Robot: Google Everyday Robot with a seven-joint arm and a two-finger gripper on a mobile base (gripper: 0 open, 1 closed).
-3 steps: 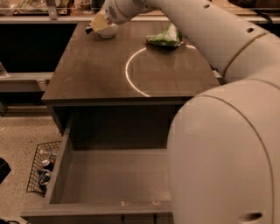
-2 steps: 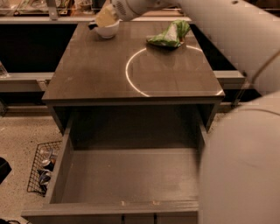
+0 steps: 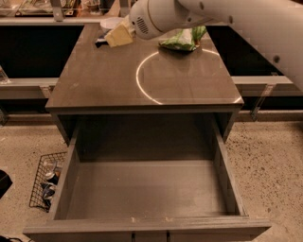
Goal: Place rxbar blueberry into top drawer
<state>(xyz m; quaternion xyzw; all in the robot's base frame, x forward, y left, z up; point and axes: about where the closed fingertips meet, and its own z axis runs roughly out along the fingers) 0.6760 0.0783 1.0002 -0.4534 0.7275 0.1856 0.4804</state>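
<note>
My gripper (image 3: 117, 36) is at the table's far left back corner, well above the tabletop, on the end of the white arm (image 3: 199, 14) that reaches in from the upper right. A small dark flat piece, which looks like the rxbar blueberry (image 3: 100, 42), shows just left of and under the gripper, mostly hidden by it. The gripper holds it. The top drawer (image 3: 142, 226) is pulled wide open below the table's front edge, and its floor is bare.
A green-and-white chip bag (image 3: 182, 40) lies at the back right of the grey-brown table (image 3: 118, 85). A white bowl (image 3: 111, 22) sits behind the gripper. A bright ring of light marks the tabletop. A wire basket (image 3: 45, 182) with small items stands on the floor at the left.
The arm's bulk has swung up and out of the lower right, which uncovers the drawer and the table. The gripper stays at the far left back corner and has come slightly forward.
</note>
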